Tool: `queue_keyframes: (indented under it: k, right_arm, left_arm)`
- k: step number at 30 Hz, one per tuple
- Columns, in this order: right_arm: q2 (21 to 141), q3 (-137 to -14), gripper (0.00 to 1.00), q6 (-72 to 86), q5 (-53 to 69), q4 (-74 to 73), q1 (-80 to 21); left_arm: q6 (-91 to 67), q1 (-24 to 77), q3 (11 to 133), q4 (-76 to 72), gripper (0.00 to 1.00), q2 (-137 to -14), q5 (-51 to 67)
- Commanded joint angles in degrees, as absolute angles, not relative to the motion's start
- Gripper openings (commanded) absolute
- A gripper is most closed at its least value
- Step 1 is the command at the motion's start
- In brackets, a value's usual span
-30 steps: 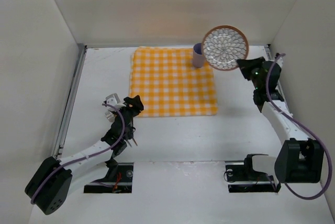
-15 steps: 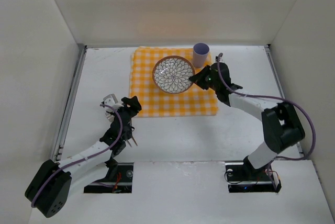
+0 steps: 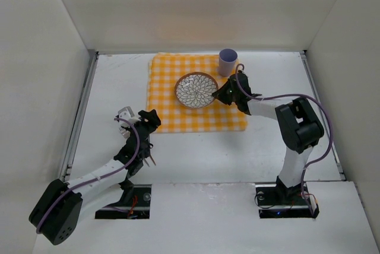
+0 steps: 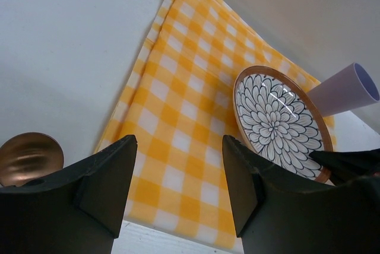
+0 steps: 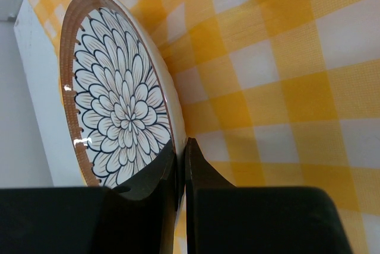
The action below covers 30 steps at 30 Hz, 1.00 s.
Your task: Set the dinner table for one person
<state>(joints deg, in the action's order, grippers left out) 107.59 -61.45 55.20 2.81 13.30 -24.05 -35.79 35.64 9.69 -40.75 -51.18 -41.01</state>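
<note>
A brown-rimmed plate (image 3: 196,90) with a black-and-white flower pattern sits low over the middle of the yellow-and-white checked cloth (image 3: 178,111) on the white dinner table (image 3: 107,88). My right gripper (image 3: 221,94) is shut on its right rim. The right wrist view shows the fingers (image 5: 181,147) pinching the rim of the plate (image 5: 113,105), which is tilted above the cloth (image 5: 285,70). I cannot tell whether it touches the cloth. My left gripper (image 3: 148,120) stands open at the cloth's near left corner. Between its fingers (image 4: 178,147) there is only cloth (image 4: 178,88).
A lilac cup (image 3: 228,62) stands at the cloth's far right edge, just behind the plate. A copper spoon bowl (image 4: 29,156) lies on the table left of my left gripper. Thin utensil ends (image 3: 151,160) show beside the left arm. A metal rail (image 3: 83,111) and walls bound the table.
My right arm has swung the plate from high at the back right down and left onto the middle of the cloth. The left arm has stayed put.
</note>
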Motion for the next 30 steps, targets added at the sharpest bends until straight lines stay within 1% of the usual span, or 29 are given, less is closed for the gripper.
queue_keyframes:
  k: [1,15,21,23,24,25,26,28,29,30]
  right_arm:
    - [105.64,-66.1,0.06,58.97,5.36,26.1,-24.12]
    - [107.84,-62.4,0.07,60.82,6.94,27.07,-24.21]
    - [108.63,-61.44,0.09,60.73,7.47,26.28,-24.91]
    - [108.28,-60.74,0.11,60.64,7.03,25.4,-24.92]
    - [108.02,-60.3,0.14,60.56,6.68,25.31,-24.92]
    - [107.84,-60.03,0.2,60.47,6.42,25.14,-24.92]
    - [107.67,-59.86,0.27,60.38,6.16,24.96,-24.92]
    - [106.97,-59.42,0.45,59.59,5.8,24.7,-24.92]
    - [106.27,-59.07,0.52,59.07,5.54,24.61,-24.92]
    - [105.48,-58.71,0.57,58.54,5.45,24.52,-24.92]
  left_arm:
    - [-36.39,35.9,10.11,-42.36,0.57,-51.15,-41.48]
    - [-37.0,35.81,10.37,-42.54,0.58,-52.56,-40.96]
    - [-37.09,35.64,10.2,-42.54,0.58,-51.94,-40.96]
    - [-37.09,35.73,10.2,-42.54,0.58,-51.86,-40.96]
    - [-37.09,35.81,10.28,-42.54,0.58,-52.12,-40.96]
    - [-37.09,35.81,10.37,-42.54,0.58,-52.38,-40.96]
    - [-37.09,35.81,10.37,-42.54,0.58,-52.47,-40.96]
    - [-36.83,36.08,10.46,-42.28,0.58,-52.12,-41.22]
    - [-36.65,36.08,10.46,-42.19,0.58,-52.03,-41.39]
    - [-36.56,35.99,10.55,-42.1,0.58,-51.94,-41.57]
